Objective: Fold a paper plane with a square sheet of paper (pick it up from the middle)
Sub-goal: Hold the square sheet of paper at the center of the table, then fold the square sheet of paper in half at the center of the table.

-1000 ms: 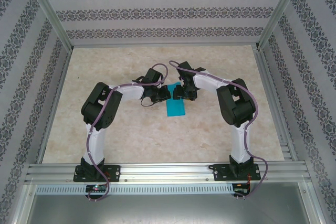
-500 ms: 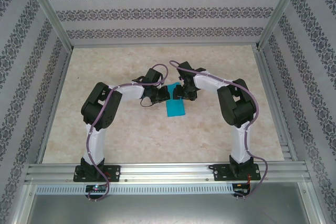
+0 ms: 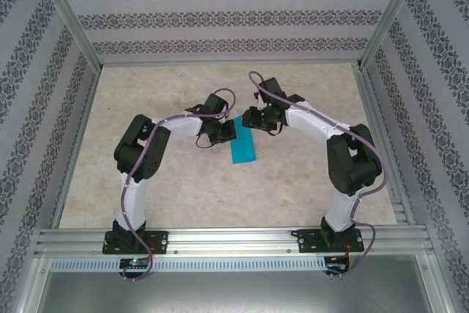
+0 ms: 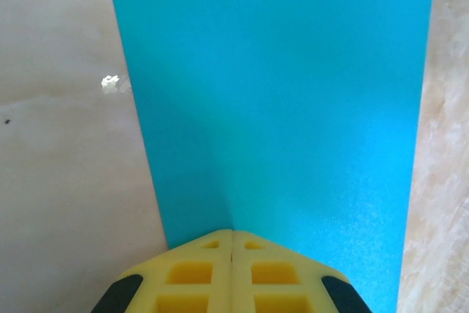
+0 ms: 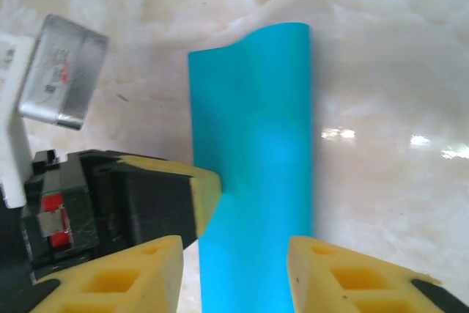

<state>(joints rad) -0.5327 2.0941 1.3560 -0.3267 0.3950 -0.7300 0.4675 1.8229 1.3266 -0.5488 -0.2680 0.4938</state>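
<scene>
The turquoise sheet of paper [image 3: 242, 150] lies mid-table, folded lengthwise into a narrow band with a rounded fold along one side [image 5: 256, 144]. My left gripper [image 3: 226, 133] is at the band's far left edge. In the left wrist view it [image 4: 232, 234] is shut, yellow fingertips pressed together on the edge of the paper [image 4: 278, 93], where a soft crease starts. My right gripper [image 3: 248, 119] hovers over the band's far end. It [image 5: 234, 273] is open, and its fingers [image 5: 146, 273] straddle the band without touching it.
Marbled beige tabletop [image 3: 152, 186] lies around the paper. Aluminium frame rails [image 3: 234, 240] run along the near edge and both sides, with patterned walls behind. A tiny dark speck [image 4: 110, 83] sits on the table left of the paper.
The right arm swung its elbow outward to the right and drew its gripper back toward the far side, with its jaws narrowing. The left gripper stayed on the paper.
</scene>
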